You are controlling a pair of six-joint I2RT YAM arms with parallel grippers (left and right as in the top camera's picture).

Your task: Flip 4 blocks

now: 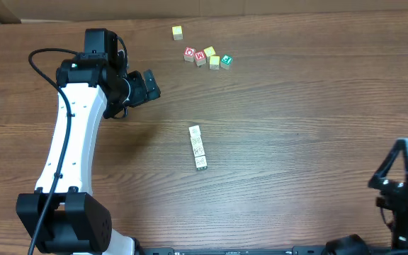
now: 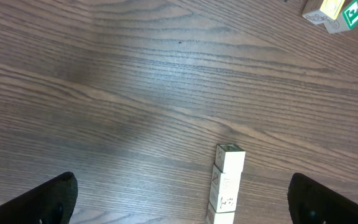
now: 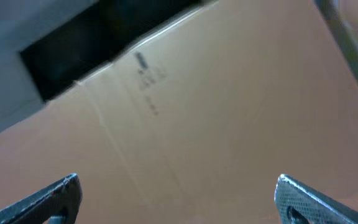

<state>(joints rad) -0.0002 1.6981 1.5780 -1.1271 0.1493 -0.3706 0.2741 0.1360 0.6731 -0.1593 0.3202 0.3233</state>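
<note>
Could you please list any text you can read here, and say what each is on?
"M", perhaps: red-marked cube in the far cluster.
Pale blocks in a row: dark printed marks, too small to read.
Green-faced cube: a white letter, not clear enough to name.
Cardboard: dark print, blurred, unreadable.

From my left gripper (image 1: 151,85) to the blocks (image 1: 198,147) I see only bare table (image 1: 296,142); nothing stands between them. The row has open wood along both long sides and at both ends. The cube cluster (image 1: 207,57) and the yellow cube (image 1: 178,32) sit well apart from it, near the far edge. The left arm (image 1: 69,142) fills the left side, and the right arm (image 1: 402,191) sits in the near right corner.
</note>
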